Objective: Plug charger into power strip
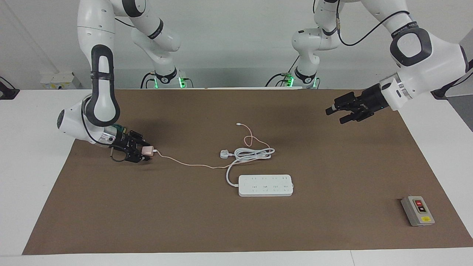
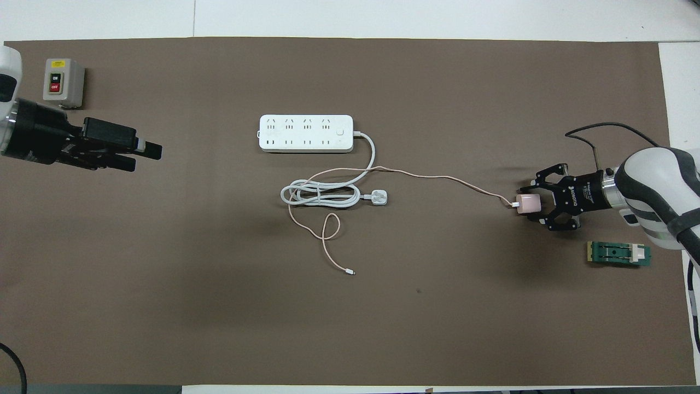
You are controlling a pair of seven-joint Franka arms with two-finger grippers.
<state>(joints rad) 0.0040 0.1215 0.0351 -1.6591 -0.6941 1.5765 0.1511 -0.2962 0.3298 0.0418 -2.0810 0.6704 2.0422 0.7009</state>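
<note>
Right gripper (image 1: 145, 150) is closing around the charger (image 1: 147, 150); left gripper (image 1: 338, 112) waits, spread.

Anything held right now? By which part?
The right gripper is closing on the charger, not yet clamped across the pink cube's sides, its cable trailing free. The left gripper holds nothing.

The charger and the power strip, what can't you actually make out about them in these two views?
- Charger: its prongs, hidden in both views by the right hand closing around it.
- Power strip: which sockets suit the charger; the slots are too small in both views.
- Strip's plug: its pins, which face away in both views.
</note>
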